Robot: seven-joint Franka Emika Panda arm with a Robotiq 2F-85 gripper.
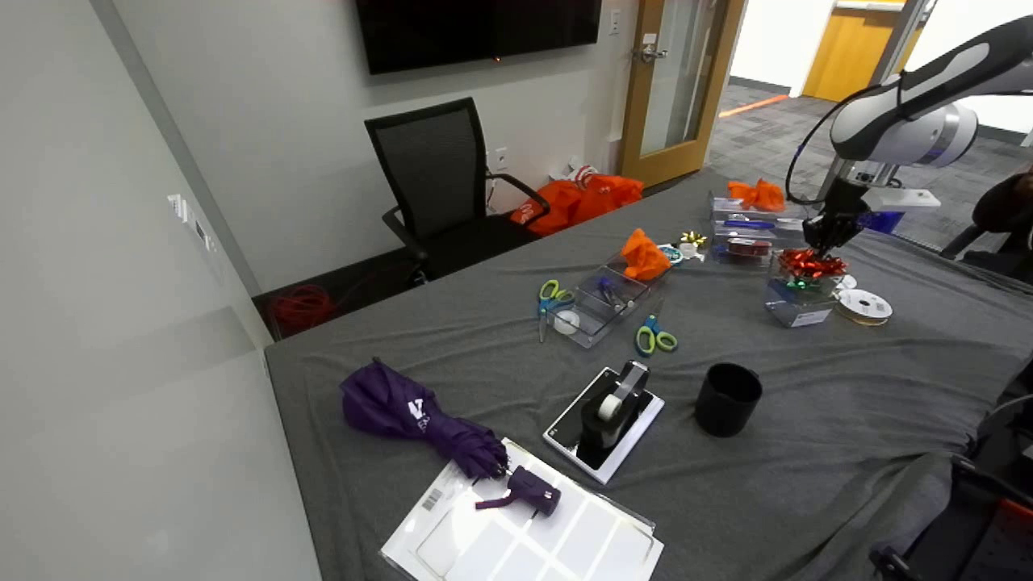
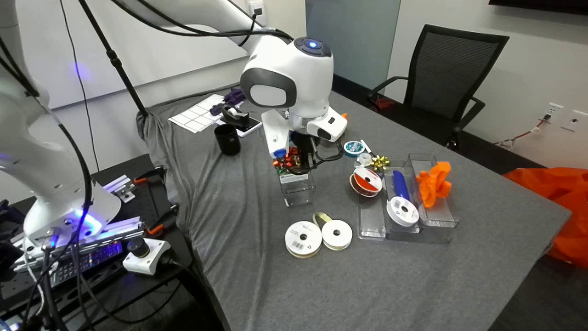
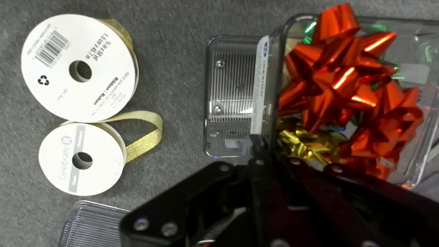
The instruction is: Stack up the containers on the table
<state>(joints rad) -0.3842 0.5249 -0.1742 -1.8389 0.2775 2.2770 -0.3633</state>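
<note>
While the hand [image 3: 272, 149] pinched a side wall of the bow-filled container [image 3: 280, 65], that container stood above the lower container [image 3: 233, 89], hiding part of it from the wrist view; I could not tell whether the two touched. Red bows [image 3: 329, 79] crowded inside the pinched one. Two white ribbon spools [image 3: 103, 79] lay near on the tabletop [image 2: 367, 285]. Farther off were clear containers [image 2: 372, 225] holding an orange wad [image 2: 432, 184] and, in an exterior view, clear tubs [image 1: 593, 303] between two pairs of scissors [image 1: 552, 303].

The table [image 2: 413, 285] is plain grey, the containers [image 2: 298, 191] clear, the 2 scissors [image 1: 546, 305] green-and-blue.
</note>
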